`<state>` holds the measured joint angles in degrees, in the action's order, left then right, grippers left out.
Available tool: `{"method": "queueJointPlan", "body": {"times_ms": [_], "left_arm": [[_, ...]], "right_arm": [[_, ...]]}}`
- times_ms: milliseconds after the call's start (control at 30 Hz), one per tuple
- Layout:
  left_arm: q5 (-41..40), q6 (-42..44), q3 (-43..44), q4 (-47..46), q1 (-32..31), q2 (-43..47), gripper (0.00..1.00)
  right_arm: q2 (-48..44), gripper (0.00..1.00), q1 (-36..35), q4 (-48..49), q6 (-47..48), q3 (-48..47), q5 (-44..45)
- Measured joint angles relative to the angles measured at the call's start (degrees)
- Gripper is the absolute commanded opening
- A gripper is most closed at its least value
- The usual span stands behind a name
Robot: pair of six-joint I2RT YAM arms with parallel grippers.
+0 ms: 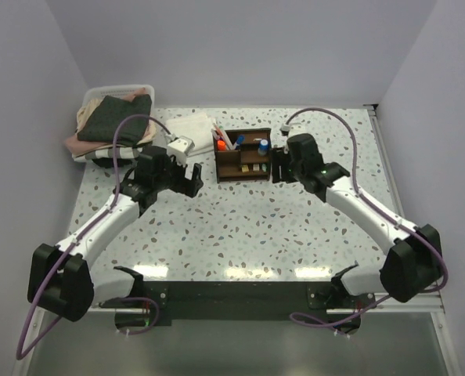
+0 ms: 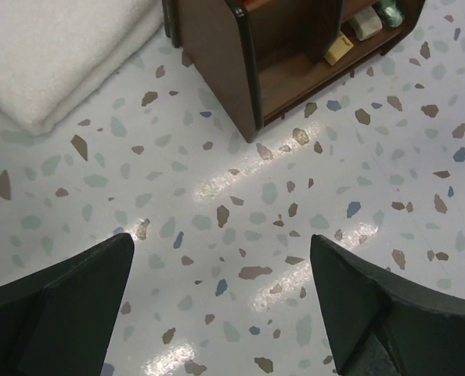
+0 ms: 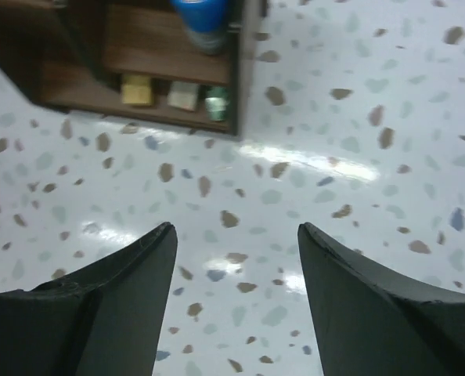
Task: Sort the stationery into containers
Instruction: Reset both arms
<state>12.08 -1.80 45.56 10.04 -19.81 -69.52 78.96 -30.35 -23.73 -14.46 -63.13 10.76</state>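
Note:
The dark brown wooden organiser (image 1: 243,157) stands at the table's back middle. Its tall left section holds red, blue and white pens with an orange highlighter (image 1: 223,140), and a wide blue-capped cylinder (image 1: 263,146) stands in the right section. On the low shelf lie a tan bit (image 3: 136,88), a pale bit (image 3: 183,95) and a green bit (image 3: 217,103). My left gripper (image 1: 192,182) hovers just left of the organiser (image 2: 217,63), open and holding nothing (image 2: 222,237). My right gripper (image 1: 278,164) is at the organiser's right side (image 3: 244,63), open over bare table (image 3: 236,227).
A white bin of folded clothes (image 1: 113,117) sits at the back left. A folded white cloth (image 2: 52,47) lies left of the organiser. Walls close the table on three sides.

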Motion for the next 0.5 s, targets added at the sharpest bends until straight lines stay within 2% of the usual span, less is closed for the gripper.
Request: {"method": "queueJointPlan", "body": {"times_ms": [33,67,200,333,500], "left_arm": [[-0.8,0.6,1.7,0.9,0.0,-0.7,1.0],[-1.6,1.3,3.5,2.0,0.0,-1.6,1.0],[-4.8,4.1,10.2,5.4,0.0,-5.1,1.0],[-7.0,5.6,14.0,7.1,0.2,-7.1,1.0],[-8.5,7.5,20.0,8.0,0.7,-9.9,1.0]], "right_arm": [[-1.2,0.85,1.7,0.4,0.3,1.2,0.6],[-2.7,0.99,4.5,1.0,1.1,2.9,2.1],[-7.4,0.99,10.2,2.9,4.2,8.5,8.0],[-13.8,0.99,9.9,3.4,7.0,13.4,10.9],[-19.3,0.99,9.7,3.0,9.5,14.2,13.3]]}}
